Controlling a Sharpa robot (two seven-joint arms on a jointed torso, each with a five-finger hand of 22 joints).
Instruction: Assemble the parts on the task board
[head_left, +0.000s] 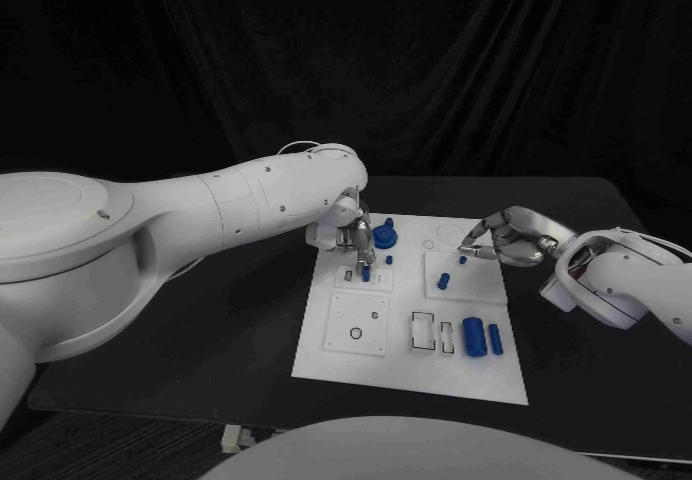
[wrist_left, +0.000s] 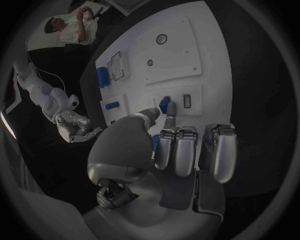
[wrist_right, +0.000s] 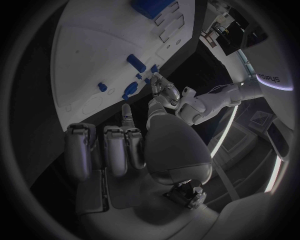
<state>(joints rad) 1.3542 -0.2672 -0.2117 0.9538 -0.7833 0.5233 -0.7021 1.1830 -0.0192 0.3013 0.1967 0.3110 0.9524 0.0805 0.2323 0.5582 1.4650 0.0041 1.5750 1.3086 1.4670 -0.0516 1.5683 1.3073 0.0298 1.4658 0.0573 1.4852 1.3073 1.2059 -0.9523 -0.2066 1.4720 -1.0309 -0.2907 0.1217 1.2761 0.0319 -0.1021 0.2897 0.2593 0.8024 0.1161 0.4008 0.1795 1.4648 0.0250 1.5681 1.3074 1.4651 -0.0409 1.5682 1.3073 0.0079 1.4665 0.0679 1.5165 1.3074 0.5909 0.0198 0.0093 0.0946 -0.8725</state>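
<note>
The white task board (head_left: 411, 365) lies mid-table. My left hand (head_left: 351, 235) hovers over its far left part and pinches a small blue part (head_left: 366, 270) between thumb and a fingertip. The left wrist view shows that part (wrist_left: 164, 104) just above a square module, beside a small rectangular slot (wrist_left: 186, 100). My right hand (head_left: 508, 243) hangs over the board's far right corner with its fingers curled in and nothing in them. A round blue knob (head_left: 385, 236) stands just right of my left hand.
A blue cylinder (head_left: 472, 332) and a thin blue bar (head_left: 495, 339) lie near the board's front right, beside empty rectangular sockets (head_left: 423, 330). Two small blue pieces (head_left: 444, 279) (head_left: 463, 260) sit on the right module. Black table surrounds the board.
</note>
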